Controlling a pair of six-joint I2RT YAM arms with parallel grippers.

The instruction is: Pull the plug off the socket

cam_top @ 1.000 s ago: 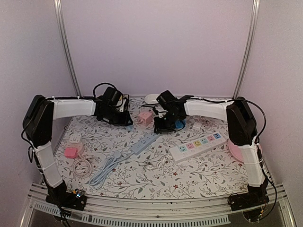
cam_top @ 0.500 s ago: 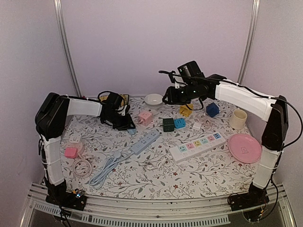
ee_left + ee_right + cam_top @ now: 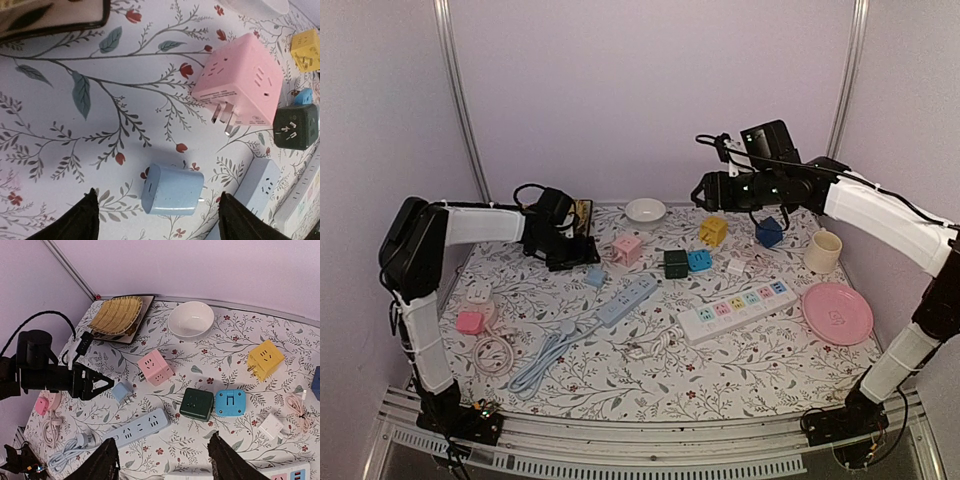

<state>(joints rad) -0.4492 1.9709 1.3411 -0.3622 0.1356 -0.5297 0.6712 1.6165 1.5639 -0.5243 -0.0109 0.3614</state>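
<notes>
Floral tablecloth (image 3: 720, 370) carries a light-blue plug (image 3: 172, 190) between the spread fingers (image 3: 80, 222) of the left gripper (image 3: 582, 260), near the blue power strip (image 3: 628, 300); right gripper (image 3: 161, 440) hovers spread, upper right.

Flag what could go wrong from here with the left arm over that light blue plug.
1. The light blue plug lies loose on its side between the open jaws of the left gripper; an off-centre close could skid it over the table instead of gripping it.
2. The pink cube adapter lies close beside it, prongs bared; a sideways move could knock it.
</notes>
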